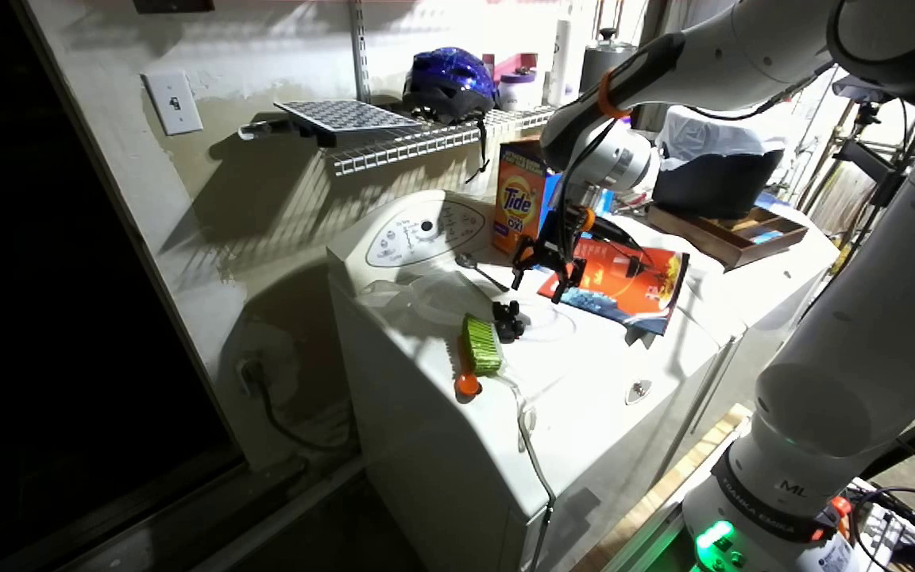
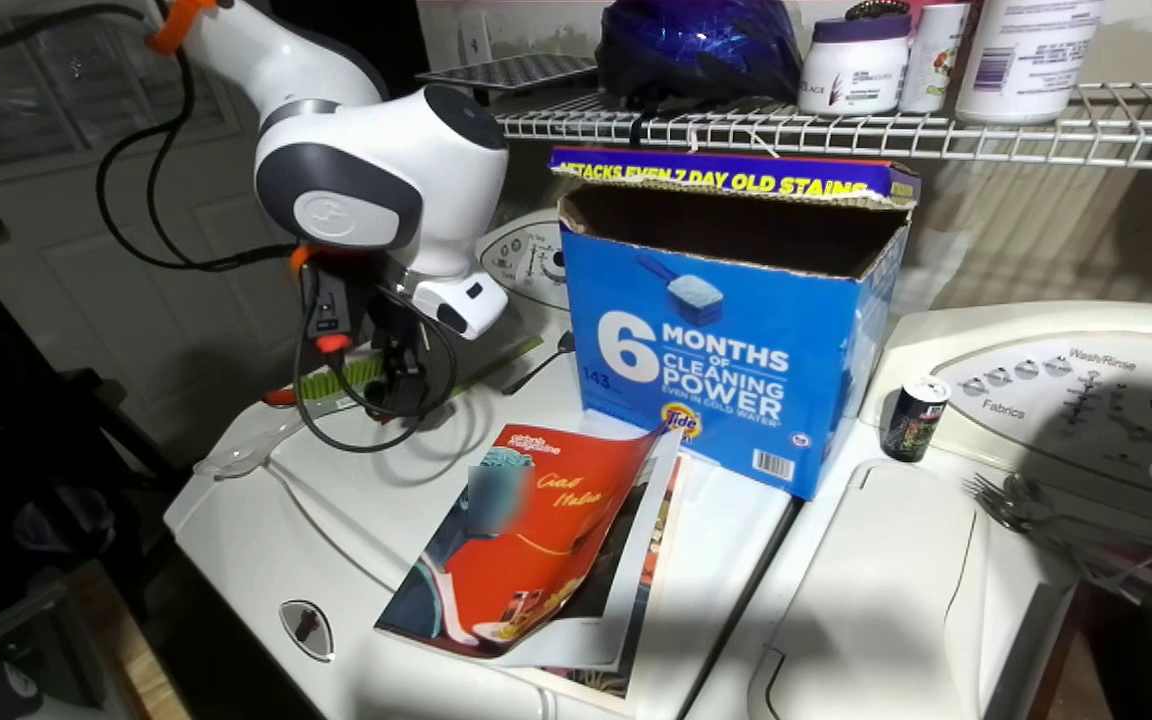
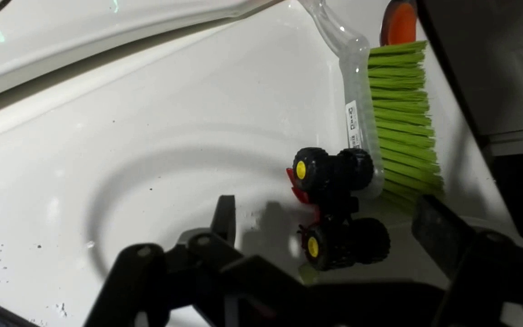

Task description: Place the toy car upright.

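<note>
The toy car [image 3: 336, 204] is black underneath, with big black wheels, yellow hubs and a red body at its edge. In the wrist view its underside and wheels face the camera, so it lies tipped over; whether on its roof or side I cannot tell. It also shows as a dark clump [image 1: 508, 321] on the white washer top [image 1: 577, 373] in an exterior view. My gripper [image 3: 327, 222] is open and empty, one finger on each side of the car in the wrist view. In an exterior view the gripper [image 1: 537, 289] is above the lid, apart from the car.
A green-bristled brush [image 3: 404, 122] lies close beside the car, with an orange scoop [image 1: 468, 384] at its end. Red magazines [image 2: 526, 540], a tall detergent box [image 2: 716, 350] and a spoon [image 1: 481, 271] are nearby. A wire shelf [image 1: 442, 141] hangs above the back.
</note>
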{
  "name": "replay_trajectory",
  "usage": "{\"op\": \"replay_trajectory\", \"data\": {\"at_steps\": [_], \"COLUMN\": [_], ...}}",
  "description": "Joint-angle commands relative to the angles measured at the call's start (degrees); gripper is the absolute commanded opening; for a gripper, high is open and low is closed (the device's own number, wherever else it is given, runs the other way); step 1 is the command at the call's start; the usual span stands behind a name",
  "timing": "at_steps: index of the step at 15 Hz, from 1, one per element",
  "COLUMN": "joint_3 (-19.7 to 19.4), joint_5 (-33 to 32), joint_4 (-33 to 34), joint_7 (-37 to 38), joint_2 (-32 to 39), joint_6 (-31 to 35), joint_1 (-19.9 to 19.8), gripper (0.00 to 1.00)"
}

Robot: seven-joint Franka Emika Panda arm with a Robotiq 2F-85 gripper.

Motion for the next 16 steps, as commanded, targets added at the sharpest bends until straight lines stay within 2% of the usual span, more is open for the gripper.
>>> {"op": "replay_trajectory", "data": {"at_steps": [1, 7, 16], "joint_3": [2.3, 5.8, 10.1], "joint_5": [-7.6, -15.7, -22.6], "joint_4": [0.3, -1.0, -5.7], "joint_7": [11.2, 21.7, 26.2], "joint_2": [-0.5, -2.5, -4.8], "joint_6": [3.7, 8.2, 18.8], "joint_1": [2.6, 6.0, 9.4], "gripper": [1.00, 1.00, 1.00]}}
